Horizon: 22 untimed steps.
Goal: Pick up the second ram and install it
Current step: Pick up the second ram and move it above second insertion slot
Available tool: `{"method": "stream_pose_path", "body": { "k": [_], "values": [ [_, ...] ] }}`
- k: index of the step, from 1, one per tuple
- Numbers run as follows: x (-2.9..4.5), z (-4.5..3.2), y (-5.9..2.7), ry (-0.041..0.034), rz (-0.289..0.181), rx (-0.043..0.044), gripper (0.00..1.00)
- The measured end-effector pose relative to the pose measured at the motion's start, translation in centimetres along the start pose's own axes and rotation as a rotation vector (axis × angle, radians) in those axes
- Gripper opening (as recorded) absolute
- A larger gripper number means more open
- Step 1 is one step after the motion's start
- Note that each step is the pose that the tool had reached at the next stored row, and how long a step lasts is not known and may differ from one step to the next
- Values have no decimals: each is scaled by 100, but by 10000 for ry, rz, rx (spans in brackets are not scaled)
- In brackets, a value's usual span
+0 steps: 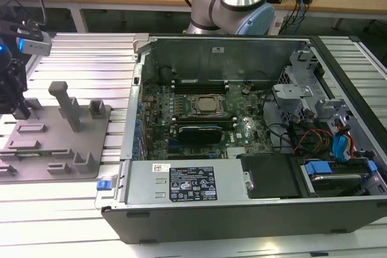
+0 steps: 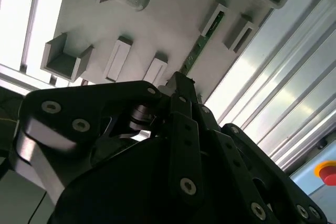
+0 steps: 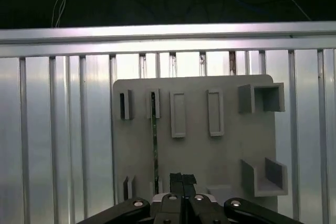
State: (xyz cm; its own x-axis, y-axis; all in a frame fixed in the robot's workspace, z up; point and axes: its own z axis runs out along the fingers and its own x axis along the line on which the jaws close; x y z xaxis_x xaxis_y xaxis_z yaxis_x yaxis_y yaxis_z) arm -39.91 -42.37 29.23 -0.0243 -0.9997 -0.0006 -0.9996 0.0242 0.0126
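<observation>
Ribbed aluminium table (image 1: 78,58) carries a grey fixture plate (image 1: 36,172) at the exterior frame's left, beside an open computer case (image 1: 181,222). On the plate the second ram (image 3: 155,140) stands on edge between slotted blocks; it looks light, stiff and fragile, best pinched along its bare top edge. Gripper (image 3: 182,177), fingers pressed together and empty, hangs just beside it, with upright blocks crowding the approach
</observation>
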Motion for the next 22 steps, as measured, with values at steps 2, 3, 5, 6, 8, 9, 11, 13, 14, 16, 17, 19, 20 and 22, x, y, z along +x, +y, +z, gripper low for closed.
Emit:
{"method": "stream_pose_path", "body": {
  "k": [2, 3, 5, 6, 8, 9, 11, 13, 14, 16, 17, 19, 20, 22],
  "values": [
    [6, 28, 12, -5, -67, 0, 8],
    [8, 36, 15, -6, -88, 1, 8],
    [33, 79, 29, -5, -209, 1, 8],
    [44, 109, 38, -6, -278, 2, 8],
    [62, 170, 59, -3, -433, 0, 8],
    [66, 195, 73, -1, -501, -1, 8],
    [70, 217, 90, 0, -568, -1, 8],
    [85, 269, 105, 0, -667, 0, 8],
    [93, 300, 108, 2, -721, -2, 8],
    [102, 350, 112, 2, -806, 0, 8],
    [103, 367, 114, 2, -838, 0, 8],
    [107, 393, 128, 3, -912, 0, 8],
    [110, 403, 134, 3, -943, 1, 8],
    [117, 414, 143, 5, -987, -1, 8]
  ]
}}
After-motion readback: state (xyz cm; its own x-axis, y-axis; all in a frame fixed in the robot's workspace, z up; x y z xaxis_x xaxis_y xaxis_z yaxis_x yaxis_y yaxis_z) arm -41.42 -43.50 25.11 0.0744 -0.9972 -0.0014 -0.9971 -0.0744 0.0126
